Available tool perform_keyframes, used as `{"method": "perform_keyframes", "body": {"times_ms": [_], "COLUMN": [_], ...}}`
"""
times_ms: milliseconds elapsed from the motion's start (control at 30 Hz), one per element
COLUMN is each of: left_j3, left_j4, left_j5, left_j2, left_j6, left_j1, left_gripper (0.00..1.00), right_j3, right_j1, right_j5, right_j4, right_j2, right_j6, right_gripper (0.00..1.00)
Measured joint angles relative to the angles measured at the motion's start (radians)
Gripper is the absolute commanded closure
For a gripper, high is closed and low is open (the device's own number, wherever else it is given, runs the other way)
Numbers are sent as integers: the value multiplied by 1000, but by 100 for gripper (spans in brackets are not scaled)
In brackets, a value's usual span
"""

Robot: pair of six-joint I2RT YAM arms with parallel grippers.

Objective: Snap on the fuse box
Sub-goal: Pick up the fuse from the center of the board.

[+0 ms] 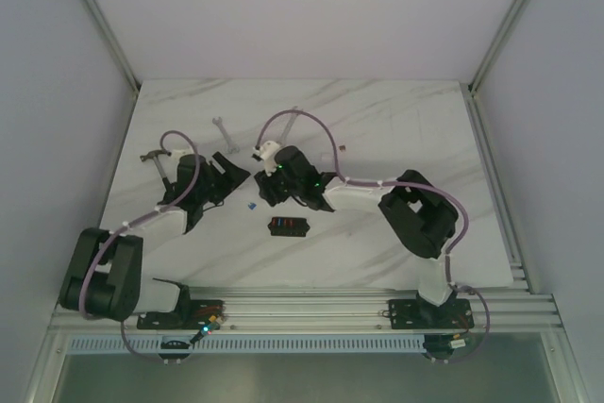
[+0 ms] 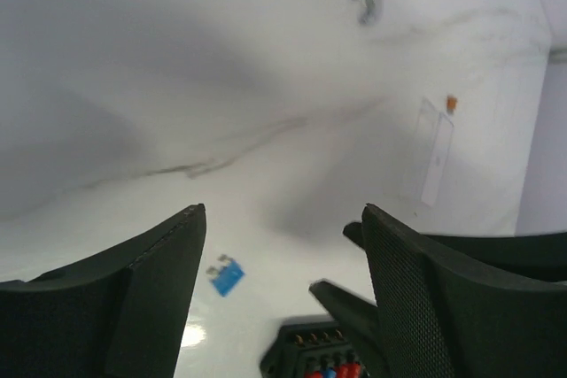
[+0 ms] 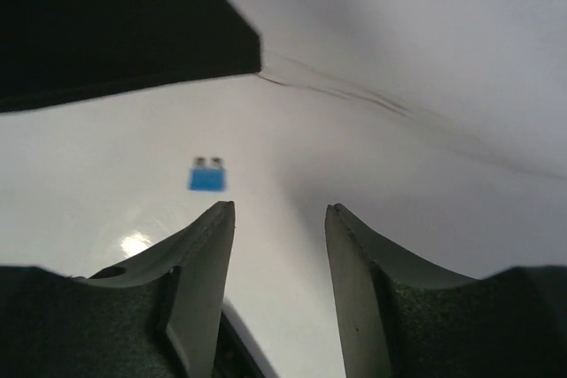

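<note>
Looking in from the near edge of the marble desk, I see the fuse box first. It lies flat on the desk between the two arms, its top uncovered so that a row of red and blue fuses shows, and neither claw touches it. Just beyond it, to the left, a loose blue fuse lies alone on the desk. The right claw hangs just past the box, its fingers spread with only bare desk between them and the blue fuse a little ahead of the tips. The left claw hovers close by, to the left and slightly farther back. Its fingers are set wide apart and hold nothing, and from its wrist view the fuse box sits low at the edge of the picture. Farther back a small wrench lies on the desk. Off to the right of the wrench, well apart from the box, a thin clear cover lies flat, with a tiny orange piece just beside its far end.
</note>
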Motion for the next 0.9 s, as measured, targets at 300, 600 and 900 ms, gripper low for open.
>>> {"method": "perform_keyframes", "body": {"times_ms": [300,600,900], "left_j3": [-97,-121,-122], "left_j4": [-126,-197,-209], "left_j5": [-12,-20,-20], "left_j2": [-142,-214,-214], "left_j6": [27,45,51], "left_j1": [164,224,229], "left_gripper": [5,0,0], "right_j3": [161,201,216], "right_j1": [93,127,143], "right_j5": [-22,19,66], "right_j4": [-56,-132,-153], "right_j2": [140,182,190], "right_j6": [-80,-108,-109], "right_gripper": [40,44,57]}}
